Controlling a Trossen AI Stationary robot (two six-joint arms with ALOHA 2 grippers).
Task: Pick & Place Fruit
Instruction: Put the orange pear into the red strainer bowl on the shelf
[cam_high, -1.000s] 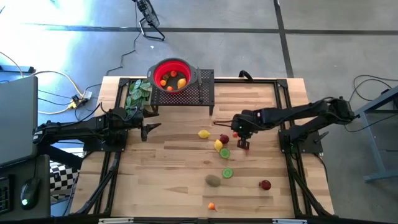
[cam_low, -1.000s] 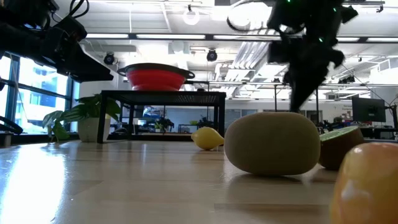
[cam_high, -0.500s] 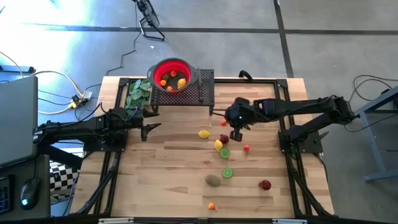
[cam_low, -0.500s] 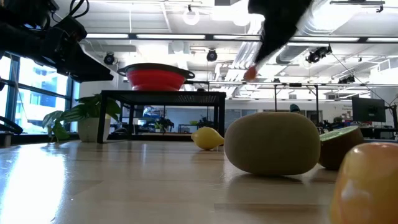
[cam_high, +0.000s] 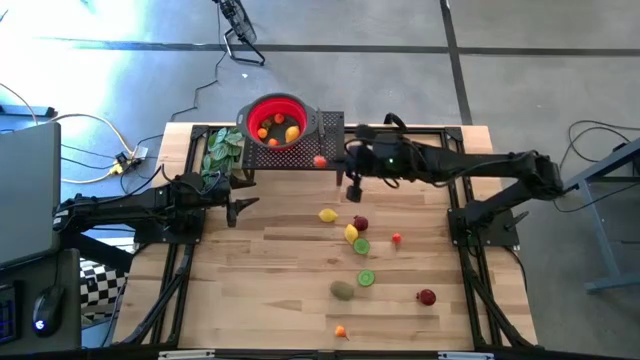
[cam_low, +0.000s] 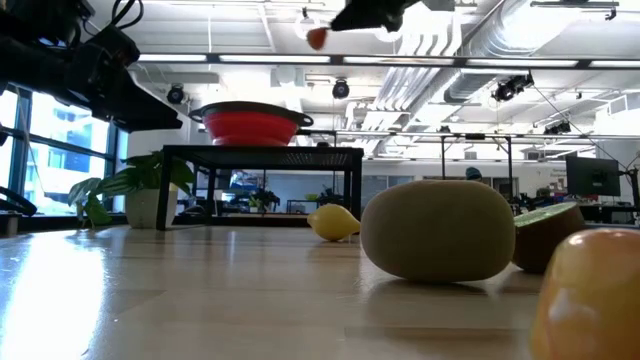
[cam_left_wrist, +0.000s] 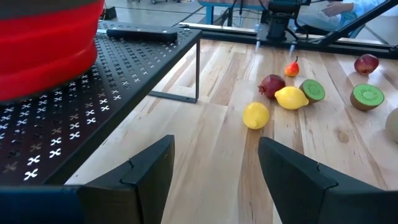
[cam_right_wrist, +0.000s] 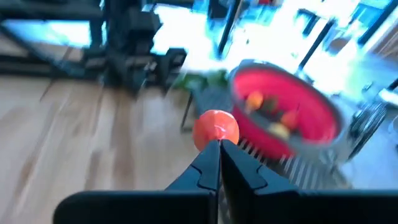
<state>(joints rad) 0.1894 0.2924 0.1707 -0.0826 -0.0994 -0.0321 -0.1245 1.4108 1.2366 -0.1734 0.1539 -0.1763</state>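
Observation:
My right gripper (cam_high: 328, 161) is shut on a small red-orange fruit (cam_high: 320, 160), high over the black perforated stand (cam_high: 330, 135) and just right of the red bowl (cam_high: 278, 120). That bowl stands on the stand and holds a few fruits. More fruit lies on the wooden table: two lemons (cam_high: 327, 214) (cam_high: 351, 233), a dark red piece (cam_high: 360, 223), kiwi halves (cam_high: 366, 278), a kiwi (cam_high: 343, 290), a red apple (cam_high: 427, 297) and small orange pieces. At the table's left my left gripper (cam_high: 240, 207) waits open, holding nothing. My right gripper pinches the small fruit's near side (cam_right_wrist: 215, 140) between the very ends of its two shut fingers (cam_right_wrist: 208, 165). The fingers come from the table's right, nearly level and slanting slightly down. The fruit (cam_low: 317, 38) sticks out beyond the fingertips, lifted clear, high above the stand.
A green leafy bunch (cam_high: 221, 152) sits left of the stand. A slim dark object (cam_left_wrist: 142, 35) lies on the stand's top. Black frame rails (cam_high: 470, 300) run along the table's sides. Bare wood lies left of the scattered fruit.
My right gripper has risen from beside the lemons and swung toward the far left, toward the red bowl, tipping from pointing steeply down to nearly level. The small red-orange fruit has gone up with it, clear of the table.

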